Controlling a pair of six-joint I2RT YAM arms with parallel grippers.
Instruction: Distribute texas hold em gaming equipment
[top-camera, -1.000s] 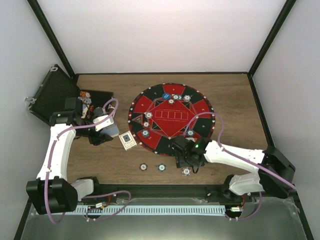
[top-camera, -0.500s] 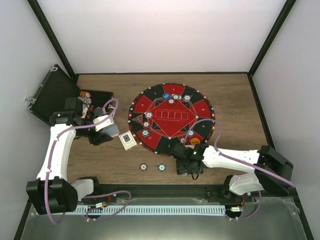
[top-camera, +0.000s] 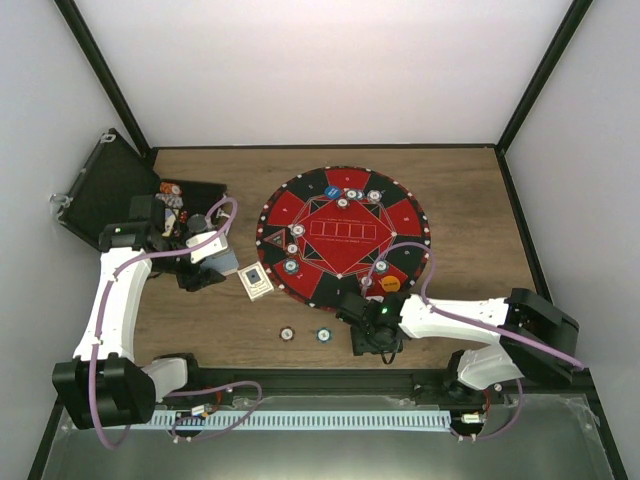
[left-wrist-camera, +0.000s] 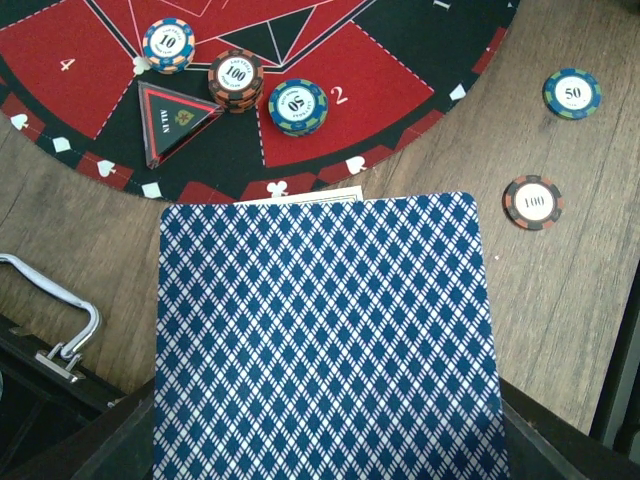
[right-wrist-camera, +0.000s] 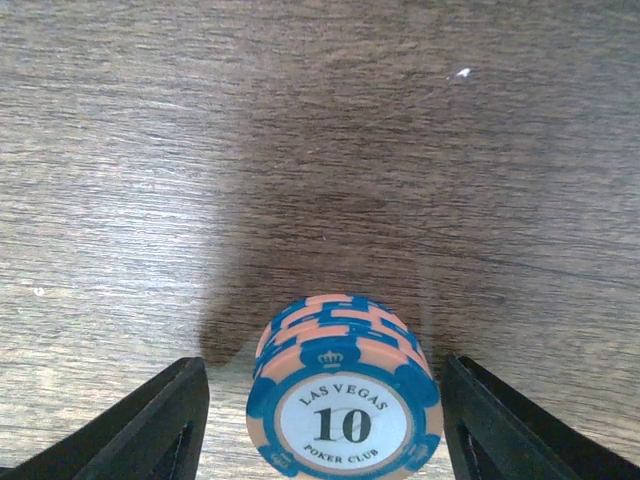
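Seen from above, a brown wooden table (top-camera: 470, 190) carried a round red-and-black felt mat (top-camera: 400, 215) at the centre of the frame, with an open black hinged case (top-camera: 105, 190) at the upper left. The left gripper (top-camera: 212, 268) sat between case and mat. In its wrist view it gripped a playing card with a blue diamond-patterned back (left-wrist-camera: 320, 340), which was raised above the wood and filled the lower half of the frame. Along the top of that view, a blue-and-orange poker chip marked 10 (left-wrist-camera: 168, 45), a brown-and-black chip stack marked 100 (left-wrist-camera: 236, 80), a blue chip marked 50 (left-wrist-camera: 298, 106) and a dark triangular marker (left-wrist-camera: 178, 120) lay on the mat. At the right, on bare wood, lay a green-and-blue chip marked 50 (left-wrist-camera: 572, 92) and a brown chip marked 100 (left-wrist-camera: 533, 203). The right gripper (top-camera: 372, 338) sat at lower centre, just below the mat's edge. Its jaws stood open, one finger on either side of a stack of orange-and-blue poker chips marked 10 (right-wrist-camera: 340, 400), which rested on the wood with a gap on both sides.
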